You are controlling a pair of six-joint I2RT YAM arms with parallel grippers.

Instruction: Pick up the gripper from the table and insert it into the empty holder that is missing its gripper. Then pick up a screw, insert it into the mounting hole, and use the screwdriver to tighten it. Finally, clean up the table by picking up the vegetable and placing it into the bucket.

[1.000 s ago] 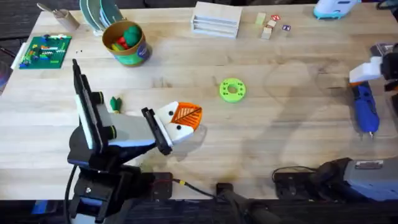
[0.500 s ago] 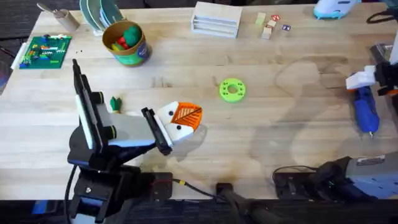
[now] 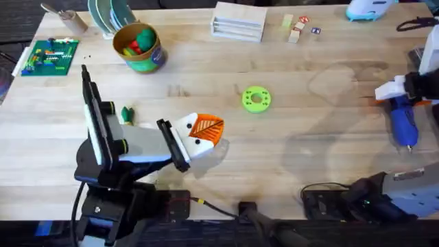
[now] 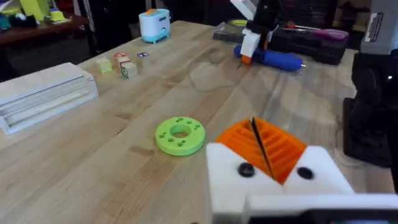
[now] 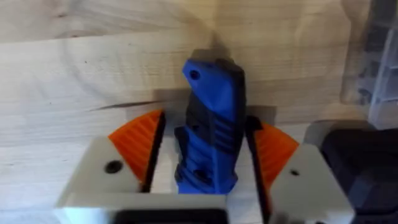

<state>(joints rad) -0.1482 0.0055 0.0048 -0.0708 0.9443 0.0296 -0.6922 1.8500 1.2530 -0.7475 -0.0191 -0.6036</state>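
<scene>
Right claw (image 5: 205, 155) straddles the screwdriver (image 5: 210, 124) on the tabletop (image 3: 309, 137), pads apparently not yet clamped; left claw (image 3: 206, 130) closed, empty; vegetable (image 3: 126, 114) behind it, outside the bucket (image 3: 140, 48), so cleanup remains.

Light wooden table (image 3: 309, 147), bucket (image 3: 140, 48), green disc (image 3: 256, 99), vegetable (image 3: 127, 114), screwdriver (image 3: 403, 123), toy-brick board (image 3: 49, 56), white tray (image 3: 239, 20)

The small round green bucket with a tan rim (image 3: 139, 46) stands at the far left of the wooden bench (image 3: 309, 130). The bright green round disc with holes (image 3: 256, 99) lies mid-bench. The blue cylindrical screwdriver (image 3: 402, 122) lies at the right edge, and the small dark green toy vegetable (image 3: 126, 114) lies near the left.
</scene>
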